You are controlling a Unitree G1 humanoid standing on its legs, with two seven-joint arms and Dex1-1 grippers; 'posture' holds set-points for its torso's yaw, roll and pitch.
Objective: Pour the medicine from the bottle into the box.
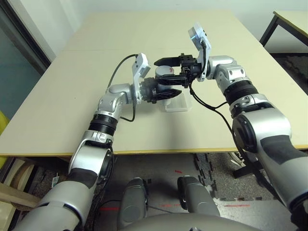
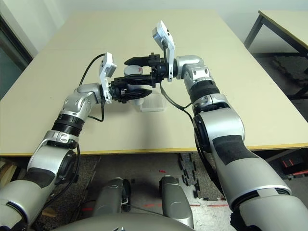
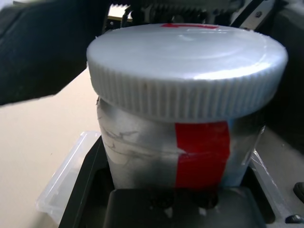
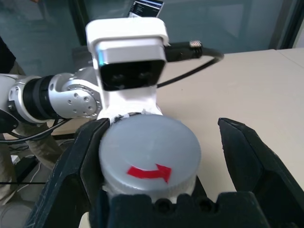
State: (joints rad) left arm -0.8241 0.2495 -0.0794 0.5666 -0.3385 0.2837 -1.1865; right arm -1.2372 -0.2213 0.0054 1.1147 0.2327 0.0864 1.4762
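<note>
While the ribbed round white cap point(image 3: 187, 71) remains seated on the small silvery-white cylindrical bottle with a red stripe point(image 3: 202, 154), no pouring is possible; the step in hand appears to be uncapping. The left end effector point(image 1: 161, 94), centre of the head views, clamps the bottle body above the shallow clear plastic box point(image 1: 177, 104) on the beige bench point(image 1: 57, 110). The right end effector point(image 4: 159, 166) brackets the cap with its jaws wide, one finger touching, the other apart. Close squarely on the cap rim, then twist along the red arrow point(image 4: 148, 172). The right wrist view most clearly reveals this arrow; the left wrist view shows the box beneath the bottle. The medicine is hidden, presumably inside.
</note>
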